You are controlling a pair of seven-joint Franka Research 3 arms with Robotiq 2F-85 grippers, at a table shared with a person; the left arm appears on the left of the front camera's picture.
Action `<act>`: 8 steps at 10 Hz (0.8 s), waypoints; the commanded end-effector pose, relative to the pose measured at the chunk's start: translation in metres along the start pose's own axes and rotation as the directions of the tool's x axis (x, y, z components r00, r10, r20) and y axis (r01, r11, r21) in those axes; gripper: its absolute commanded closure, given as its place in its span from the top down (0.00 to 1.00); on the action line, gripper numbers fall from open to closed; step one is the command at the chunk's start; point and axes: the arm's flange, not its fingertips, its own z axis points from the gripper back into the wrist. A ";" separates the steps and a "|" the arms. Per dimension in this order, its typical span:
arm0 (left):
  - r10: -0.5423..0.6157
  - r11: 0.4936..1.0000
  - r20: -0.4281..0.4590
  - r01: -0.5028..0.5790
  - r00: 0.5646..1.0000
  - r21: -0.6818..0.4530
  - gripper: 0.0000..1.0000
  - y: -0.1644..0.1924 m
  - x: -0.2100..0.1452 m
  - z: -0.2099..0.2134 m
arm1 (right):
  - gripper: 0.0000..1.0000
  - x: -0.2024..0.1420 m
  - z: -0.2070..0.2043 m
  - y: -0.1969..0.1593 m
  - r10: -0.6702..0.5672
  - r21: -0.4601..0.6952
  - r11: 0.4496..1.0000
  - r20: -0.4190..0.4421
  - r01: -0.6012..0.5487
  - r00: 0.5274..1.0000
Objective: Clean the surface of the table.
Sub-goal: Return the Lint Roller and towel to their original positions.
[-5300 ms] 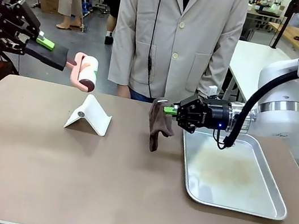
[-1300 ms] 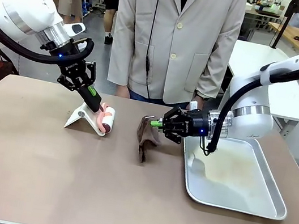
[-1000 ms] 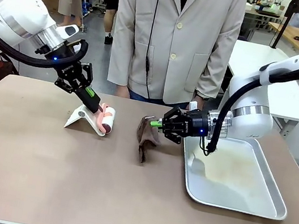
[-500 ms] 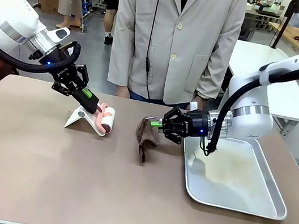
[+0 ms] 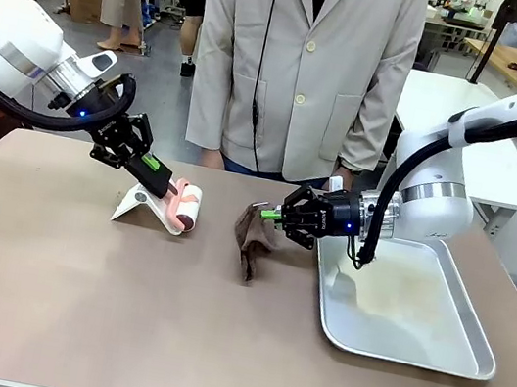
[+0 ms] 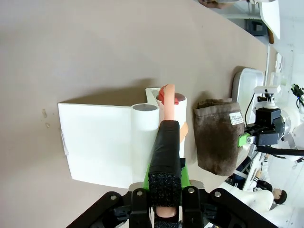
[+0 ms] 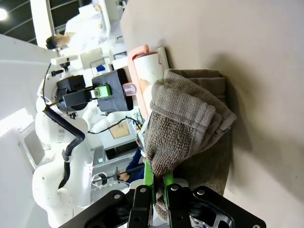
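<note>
1. Front view: the brown counter [image 5: 120, 309] spreads beneath both hands.
2. A metal tray [image 5: 468, 363] lies on it just to the right of the right hand.
3. The white stand [image 5: 137, 205] sits under the left hand's tip.
4. The right hand [image 5: 270, 214] is clamped on a brown cloth [image 5: 251, 237] whose end hangs down to the counter.
5. The left hand [image 5: 155, 168] is clamped on a lint roller [image 5: 185, 207], its head against the stand.

Sewn label on brown cloth [image 6: 217, 134], print too small to read
</note>
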 end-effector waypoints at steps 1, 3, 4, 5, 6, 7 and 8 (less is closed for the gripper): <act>-0.013 1.000 0.018 0.013 1.000 0.010 0.22 0.014 -0.001 -0.003 | 0.09 0.003 -0.005 0.005 -0.032 0.003 1.000 0.022 0.032 0.999; -0.015 1.000 0.034 0.015 0.999 0.001 0.22 0.014 0.001 0.004 | 0.09 0.004 -0.005 0.005 -0.036 0.004 0.999 0.022 0.036 0.999; -0.016 1.000 0.039 0.016 0.999 0.001 0.22 0.015 0.002 0.006 | 0.09 0.004 -0.004 0.004 -0.037 0.007 0.999 0.024 0.037 0.999; -0.019 1.000 0.045 0.019 0.999 -0.004 0.22 0.016 0.001 0.010 | 0.09 0.005 -0.004 0.004 -0.038 0.008 0.999 0.025 0.037 0.999; -0.025 1.000 0.051 0.025 0.998 0.003 0.22 0.017 0.001 0.013 | 0.09 0.005 -0.003 0.003 -0.041 0.010 0.999 0.022 0.040 0.999; -0.039 0.999 0.053 0.038 0.998 0.025 0.22 0.017 0.000 0.016 | 0.09 0.005 -0.004 0.002 -0.043 0.012 0.999 0.014 0.042 0.999; -0.046 0.998 0.058 0.044 0.997 0.046 0.22 0.016 -0.001 0.019 | 0.09 0.005 -0.003 0.001 -0.045 0.016 0.999 0.012 0.045 0.999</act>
